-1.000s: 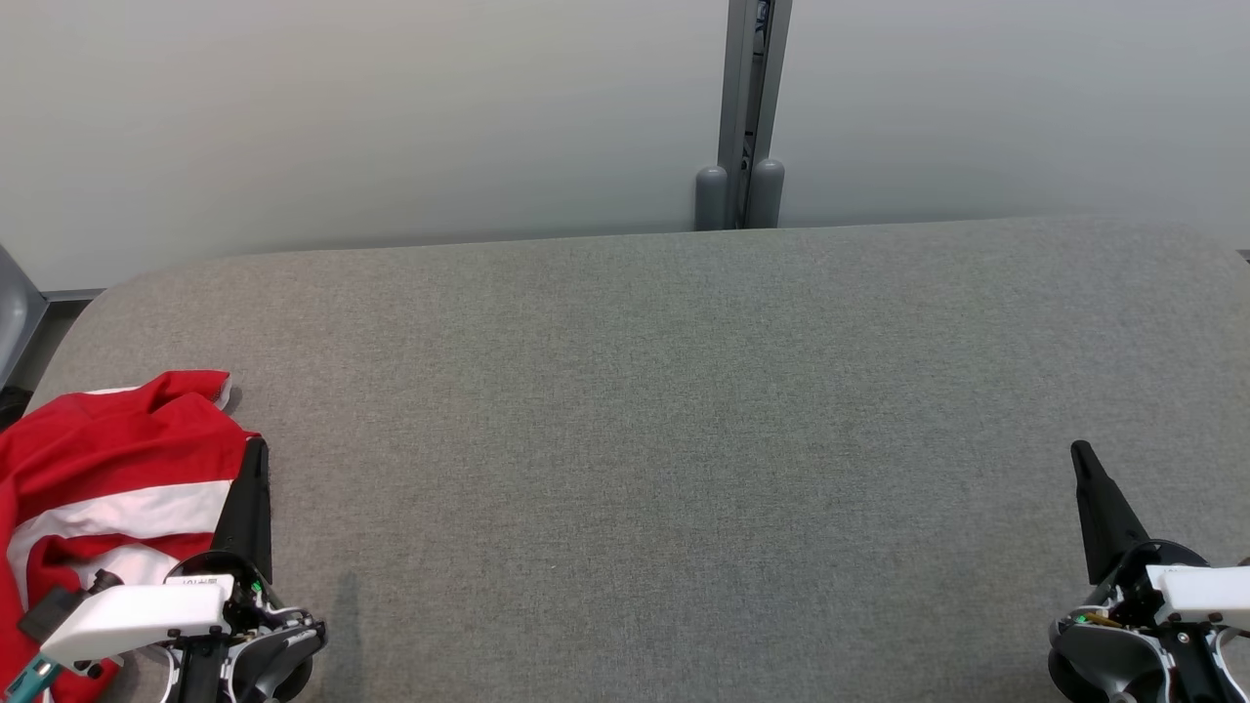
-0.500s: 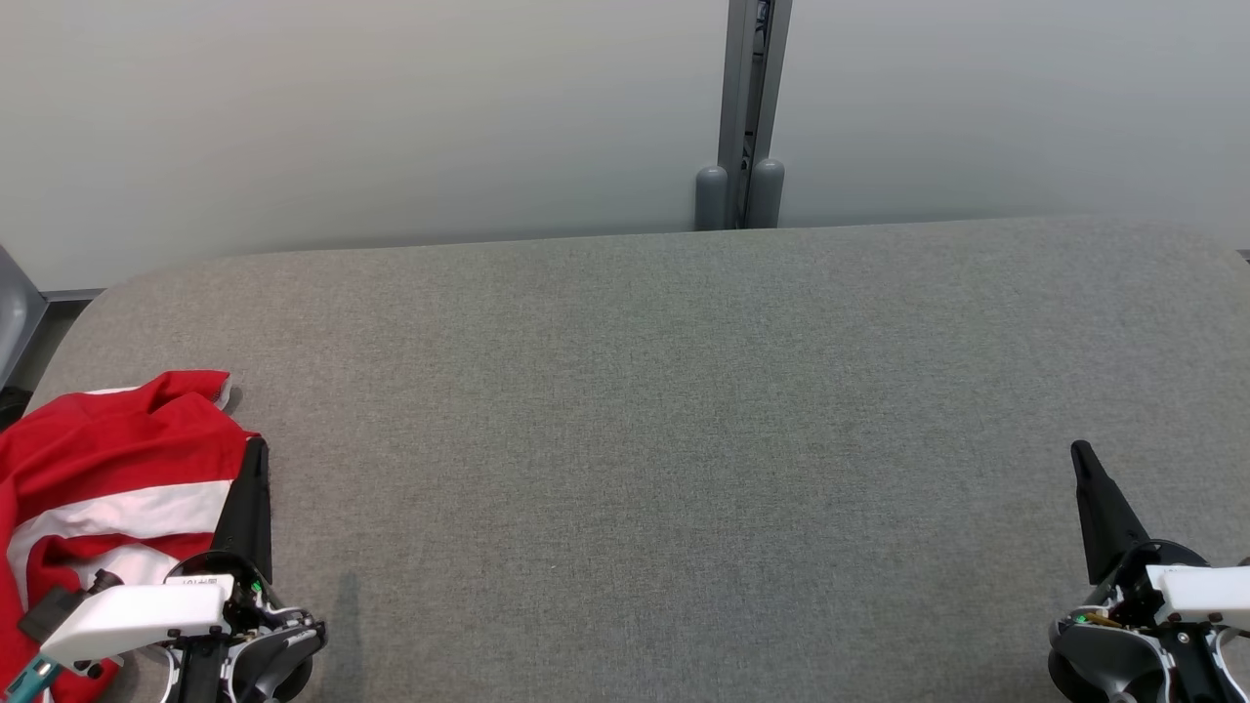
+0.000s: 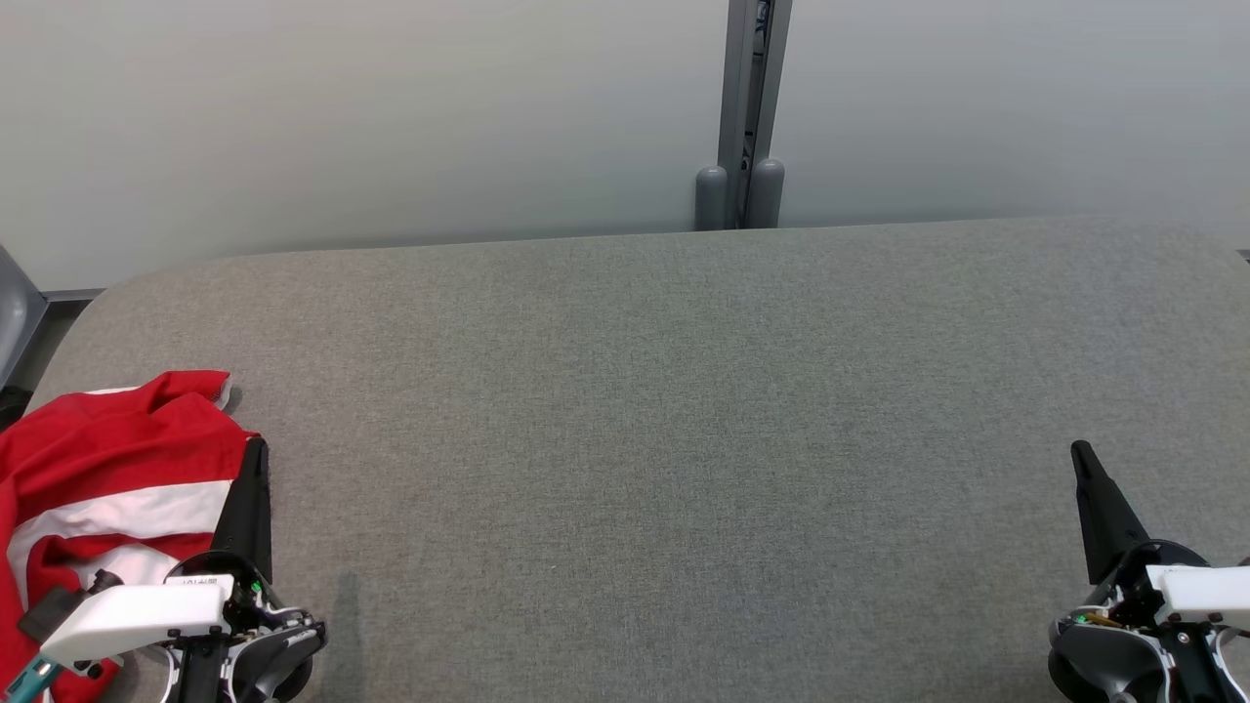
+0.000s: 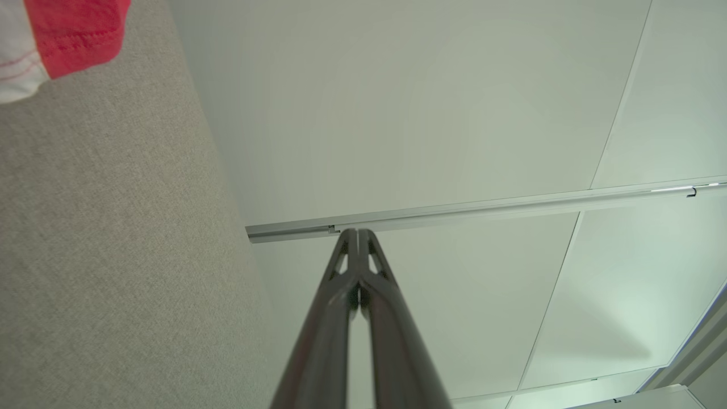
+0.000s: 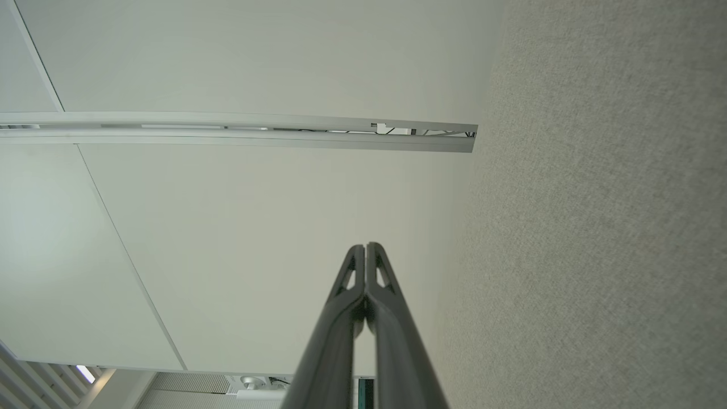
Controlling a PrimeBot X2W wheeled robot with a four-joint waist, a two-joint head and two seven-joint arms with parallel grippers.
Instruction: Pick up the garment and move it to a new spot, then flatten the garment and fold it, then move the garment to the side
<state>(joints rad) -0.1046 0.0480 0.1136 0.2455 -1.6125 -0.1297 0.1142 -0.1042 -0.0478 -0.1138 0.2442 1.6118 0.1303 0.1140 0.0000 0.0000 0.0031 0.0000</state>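
Note:
A red garment [image 3: 107, 469] with white stripes lies crumpled at the near left of the grey fabric table [image 3: 664, 410]; one corner of the garment [image 4: 68, 34] shows at the top left of the left wrist view. My left gripper [image 3: 256, 449] is shut and empty, its tip just beside the garment's right edge. At the near right my right gripper [image 3: 1080, 452] is also shut with nothing in it, far from the garment. Both pairs of fingers press together in the left wrist view [image 4: 358, 233] and right wrist view [image 5: 365, 247].
A pale wall [image 3: 391, 117] with a grey vertical post [image 3: 750, 117] stands behind the table's far edge. A grey object [image 3: 12, 317] sits off the table's left end.

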